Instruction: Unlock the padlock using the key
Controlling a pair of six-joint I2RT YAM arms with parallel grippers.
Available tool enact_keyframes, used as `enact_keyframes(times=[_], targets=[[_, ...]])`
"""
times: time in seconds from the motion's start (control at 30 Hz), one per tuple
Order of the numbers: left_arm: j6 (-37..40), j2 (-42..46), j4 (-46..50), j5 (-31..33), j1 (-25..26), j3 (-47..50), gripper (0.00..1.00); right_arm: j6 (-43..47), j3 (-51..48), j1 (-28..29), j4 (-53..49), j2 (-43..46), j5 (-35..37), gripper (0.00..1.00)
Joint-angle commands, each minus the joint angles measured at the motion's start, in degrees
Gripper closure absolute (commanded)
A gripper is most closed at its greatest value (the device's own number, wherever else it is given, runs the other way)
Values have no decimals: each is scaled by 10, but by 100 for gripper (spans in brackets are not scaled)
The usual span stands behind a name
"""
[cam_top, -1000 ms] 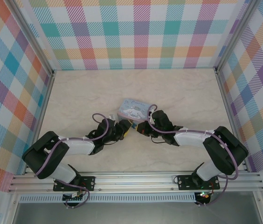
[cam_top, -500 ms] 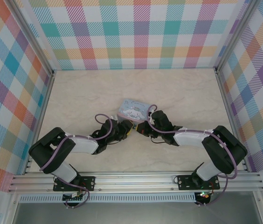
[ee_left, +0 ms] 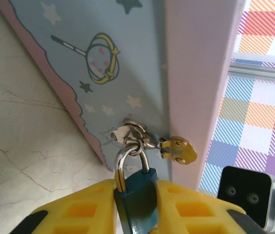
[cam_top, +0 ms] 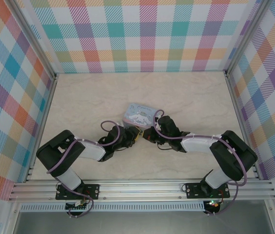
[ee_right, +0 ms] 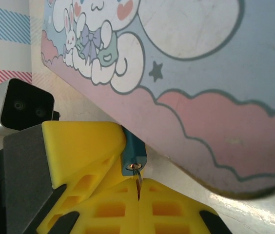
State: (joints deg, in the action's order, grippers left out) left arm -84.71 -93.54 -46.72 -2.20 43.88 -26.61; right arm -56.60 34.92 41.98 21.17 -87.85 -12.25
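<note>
Top view: the left gripper (cam_top: 134, 137) and right gripper (cam_top: 147, 133) meet just near of the cartoon tin (cam_top: 138, 113); the left has pushed in closer.

Left wrist view: its yellow jaws have narrowed onto the teal padlock (ee_left: 138, 192), which hangs from the tin's clasp (ee_left: 135, 132).

Right wrist view: the right gripper, pinched shut on the key (ee_right: 138, 176), has its tip at the padlock's base. With the padlock now braced, insertion looks ready.

Tin (ee_left: 127, 48) hard by padlock (ee_left: 137, 195); table (ee_left: 20, 146) open.
</note>
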Motion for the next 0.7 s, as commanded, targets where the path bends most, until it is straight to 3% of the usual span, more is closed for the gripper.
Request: enact_keyframes(times=[0.0,0.27,0.47,0.67], targets=[[-12,1,-33,11,13,-11,80,-4,0,7,39,-7,-8,97],[-10,27,-3,25,13,-5,99,8,-3,5,40,0,-5,89],[-8,37,19,28,12,-10,100,38,-19,-12,14,30,-3,70],[0,45,36,22,4,-14,100,123,-31,-33,-63,98,17,55]])
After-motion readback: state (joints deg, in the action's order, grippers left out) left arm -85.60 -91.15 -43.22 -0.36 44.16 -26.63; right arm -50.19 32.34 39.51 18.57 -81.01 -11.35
